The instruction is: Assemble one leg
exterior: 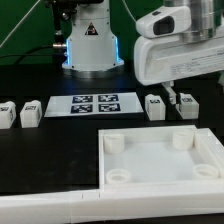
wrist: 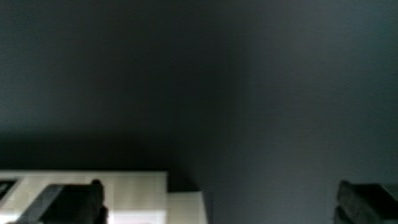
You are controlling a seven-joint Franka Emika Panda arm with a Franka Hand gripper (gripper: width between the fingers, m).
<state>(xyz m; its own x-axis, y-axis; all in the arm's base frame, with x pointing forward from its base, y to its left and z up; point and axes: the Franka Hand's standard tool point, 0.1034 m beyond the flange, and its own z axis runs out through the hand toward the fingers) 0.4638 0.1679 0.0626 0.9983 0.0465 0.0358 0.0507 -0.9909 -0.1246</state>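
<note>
Four small white legs with black tags stand in a row on the black table: two at the exterior view's left (exterior: 6, 113) (exterior: 30, 112) and two at its right (exterior: 155, 106) (exterior: 187, 103). My gripper (exterior: 173, 94) hangs above the table by the rightmost leg, not touching it. In the wrist view the gripper (wrist: 217, 202) is open, its fingers (wrist: 64, 204) wide apart with mostly dark table between them. A white block (wrist: 128, 192), apparently one of the legs, shows partly behind one finger. The large white panel (exterior: 160, 170) with round corner sockets lies in front.
The marker board (exterior: 95, 104) lies flat between the two pairs of legs. The robot base (exterior: 92, 45) stands at the back. A white ledge (exterior: 50, 207) runs along the front edge beside the panel.
</note>
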